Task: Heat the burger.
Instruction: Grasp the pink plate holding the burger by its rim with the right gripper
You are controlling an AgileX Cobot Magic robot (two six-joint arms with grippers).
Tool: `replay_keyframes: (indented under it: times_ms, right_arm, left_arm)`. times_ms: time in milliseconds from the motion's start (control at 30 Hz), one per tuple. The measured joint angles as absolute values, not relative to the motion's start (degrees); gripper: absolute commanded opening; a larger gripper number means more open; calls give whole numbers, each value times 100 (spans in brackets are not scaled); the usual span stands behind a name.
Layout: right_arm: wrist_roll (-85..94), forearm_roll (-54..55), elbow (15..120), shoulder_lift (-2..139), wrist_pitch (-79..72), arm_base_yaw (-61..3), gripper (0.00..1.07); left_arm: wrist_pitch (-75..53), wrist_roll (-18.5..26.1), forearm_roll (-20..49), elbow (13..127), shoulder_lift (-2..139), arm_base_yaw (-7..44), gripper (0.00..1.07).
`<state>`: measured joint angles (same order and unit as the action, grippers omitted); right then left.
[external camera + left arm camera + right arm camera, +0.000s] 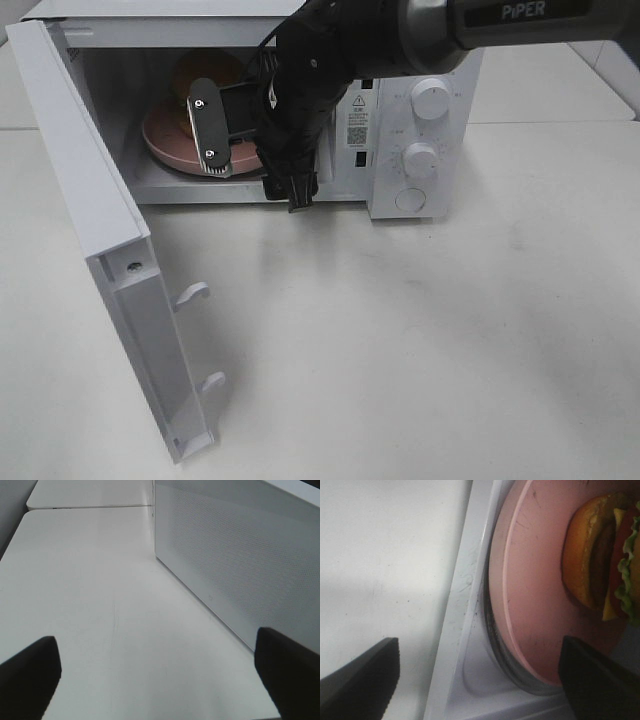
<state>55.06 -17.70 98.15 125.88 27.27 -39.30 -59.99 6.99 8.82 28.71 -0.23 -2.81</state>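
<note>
You can read "PiPER" in white letters on the dark arm link (525, 12). On the microwave (455, 185), left of its dials (431, 100), a sticker (358, 118) shows a warning triangle and a QR code. Its small print is illegible.

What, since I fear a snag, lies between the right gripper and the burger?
Only bare pink plate: the right wrist view shows nothing else between the right gripper and the burger.

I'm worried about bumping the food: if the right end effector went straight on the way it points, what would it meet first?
Most likely the near rim of the pink plate, before the burger on it; depth is unclear.
</note>
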Motion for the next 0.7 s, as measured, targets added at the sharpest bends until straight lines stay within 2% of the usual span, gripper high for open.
replay_keyframes:
  times_ms: [467,667,700]
  right_arm:
    - [5403,-1759,10961,13493,2871,-3930,77]
    - [5403,-1581,11327,13820,2893,-3925,71]
    - [5403,-1564,11345,13860,2893,-3913,67]
  left_arm:
    - [-5999,699,882,2871,-23,-281,105]
    - [-5999,699,882,2871,-23,-281,105]
    - [-5999,699,882,2871,-23,-281,105]
